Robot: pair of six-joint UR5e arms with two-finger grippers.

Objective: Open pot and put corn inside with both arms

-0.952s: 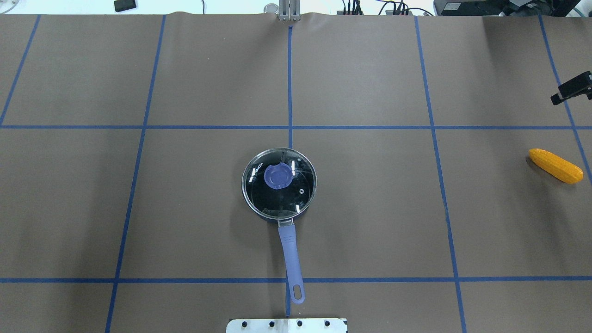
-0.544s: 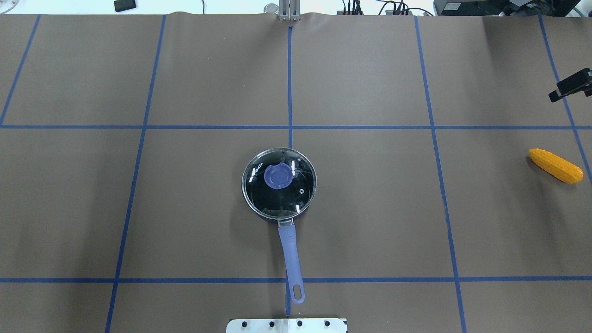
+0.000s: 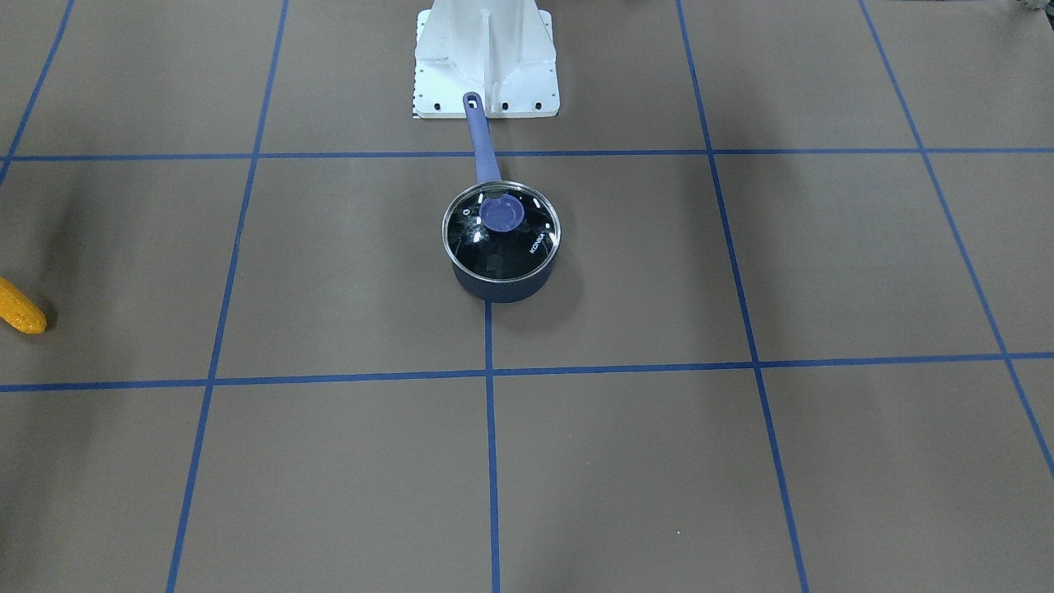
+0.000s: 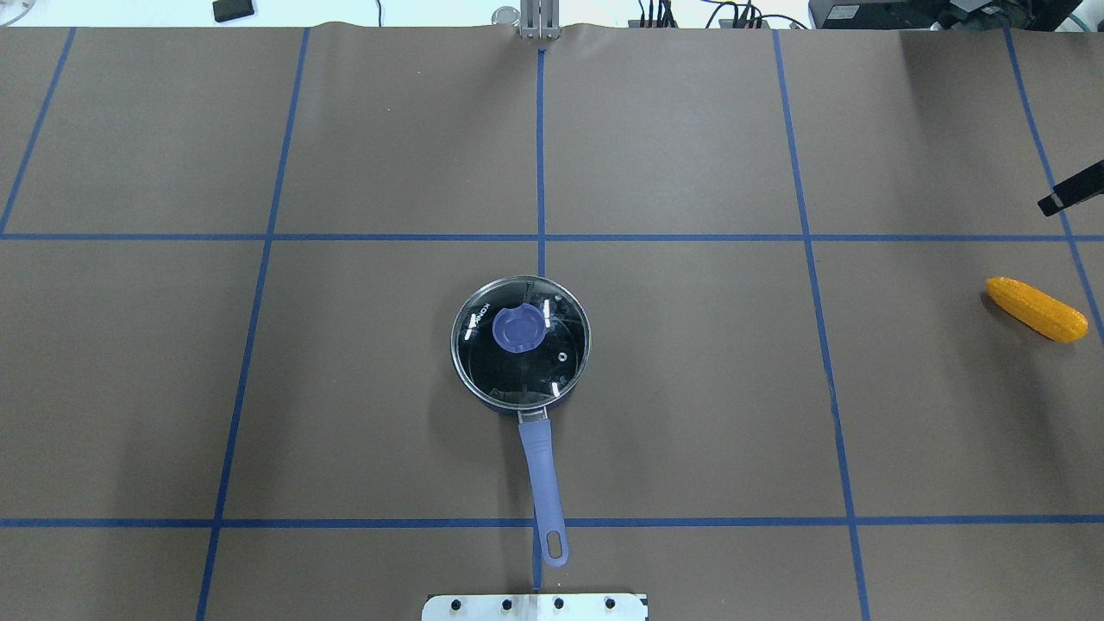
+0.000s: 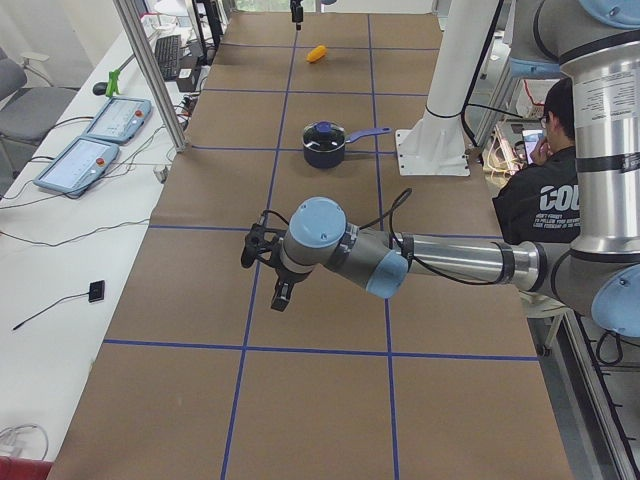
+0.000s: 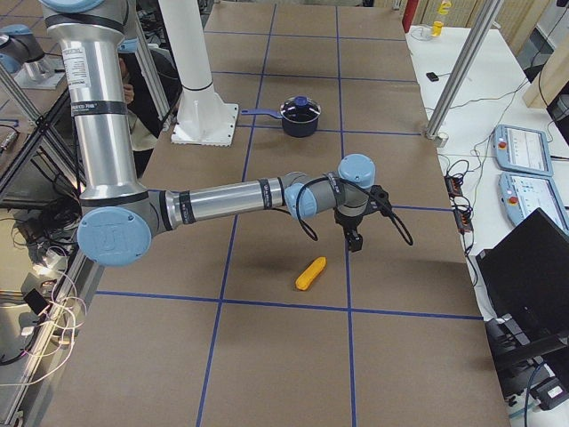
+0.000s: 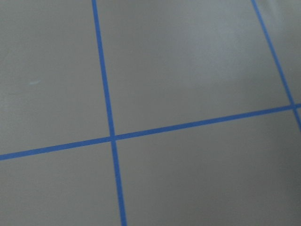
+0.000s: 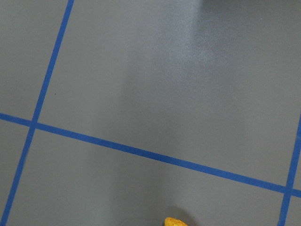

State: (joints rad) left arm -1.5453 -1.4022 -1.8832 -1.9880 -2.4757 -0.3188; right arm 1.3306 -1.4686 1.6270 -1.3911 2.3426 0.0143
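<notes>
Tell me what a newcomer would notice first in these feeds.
The dark blue pot sits mid-table with its glass lid on, handle toward the white base. The yellow corn lies alone far out on the robot's right side, the right end effector hanging near it without touching.

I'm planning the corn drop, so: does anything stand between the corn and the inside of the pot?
Yes. The glass lid sits closed on the pot and covers its opening. On the table between the corn and the pot, nothing visible lies in the path.
</notes>
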